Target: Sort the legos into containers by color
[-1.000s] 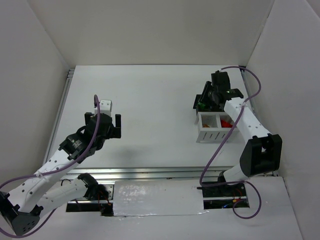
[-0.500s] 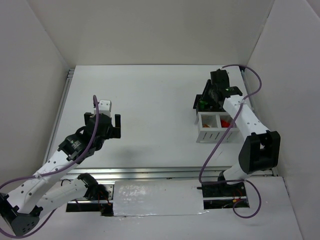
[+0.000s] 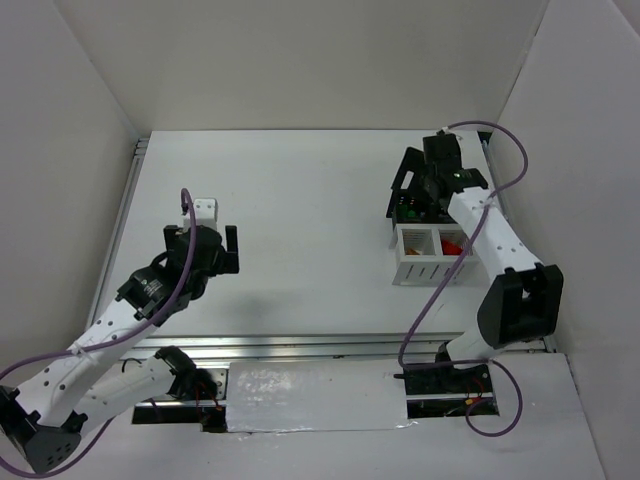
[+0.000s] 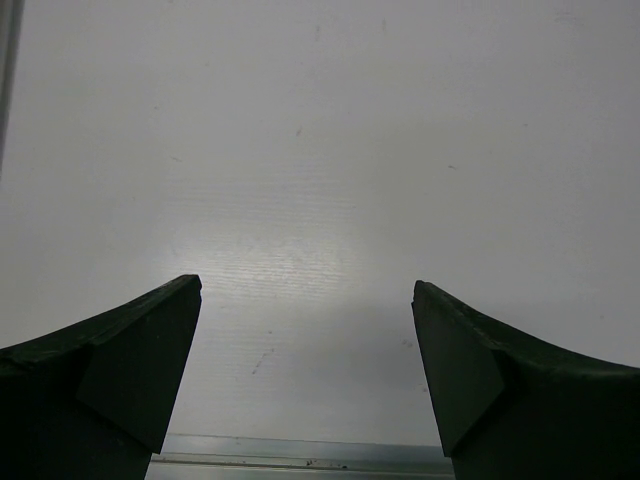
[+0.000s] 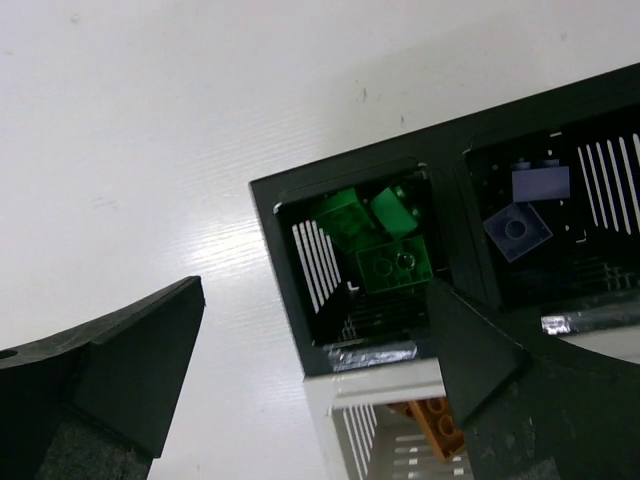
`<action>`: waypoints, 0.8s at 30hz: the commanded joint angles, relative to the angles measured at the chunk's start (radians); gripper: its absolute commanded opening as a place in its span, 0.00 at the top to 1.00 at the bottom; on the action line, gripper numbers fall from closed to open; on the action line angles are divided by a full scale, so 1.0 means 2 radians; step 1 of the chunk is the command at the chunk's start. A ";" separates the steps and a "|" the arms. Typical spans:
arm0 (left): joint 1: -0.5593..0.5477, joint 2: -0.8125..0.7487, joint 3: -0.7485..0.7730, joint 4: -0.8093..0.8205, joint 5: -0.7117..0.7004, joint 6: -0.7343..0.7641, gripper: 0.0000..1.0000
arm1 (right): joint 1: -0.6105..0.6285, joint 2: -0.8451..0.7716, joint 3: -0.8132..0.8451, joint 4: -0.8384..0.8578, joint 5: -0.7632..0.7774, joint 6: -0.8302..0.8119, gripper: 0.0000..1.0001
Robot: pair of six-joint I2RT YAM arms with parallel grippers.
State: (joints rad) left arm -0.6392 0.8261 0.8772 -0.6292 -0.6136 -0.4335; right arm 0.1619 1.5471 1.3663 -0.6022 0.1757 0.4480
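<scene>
My right gripper (image 5: 310, 350) hangs open over the black container (image 5: 268, 225), with nothing between its jaws. Green legos (image 5: 388, 248) lie in that container's left cell and lavender legos (image 5: 522, 208) in its right cell. An orange lego (image 5: 440, 428) shows in the white container (image 5: 345, 405) just below. From above, the right gripper (image 3: 415, 198) covers most of the black container (image 3: 391, 209). A red lego (image 3: 452, 245) lies in the white container's (image 3: 425, 272) right cell. My left gripper (image 3: 202, 242) stands open over bare table at the left, also empty (image 4: 305, 330).
White walls close in the table on the left, back and right. A metal rail (image 3: 300, 345) runs along the near edge, and another (image 3: 128, 200) along the left side. The containers stand close to the right wall.
My right gripper has opened wide above the black container's green cell. The left gripper has drifted slightly left and stayed open.
</scene>
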 commanded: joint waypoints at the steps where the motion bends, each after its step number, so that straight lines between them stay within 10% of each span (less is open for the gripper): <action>1: 0.026 0.010 0.022 -0.014 -0.048 -0.042 0.00 | 0.010 -0.087 -0.006 -0.003 -0.005 -0.004 0.00; 13: 0.116 -0.013 0.133 -0.065 -0.092 -0.062 0.01 | 0.128 -0.419 -0.042 -0.076 0.084 -0.015 0.00; 24: 0.115 -0.135 0.202 -0.115 -0.123 -0.009 0.00 | 0.131 -0.543 0.031 -0.235 0.131 -0.024 0.00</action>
State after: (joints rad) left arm -0.4145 0.6125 1.2659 -0.8295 -0.8238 -0.4965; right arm 0.4175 0.5072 1.3891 -0.9634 0.3687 0.4210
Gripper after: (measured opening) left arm 0.995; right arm 0.994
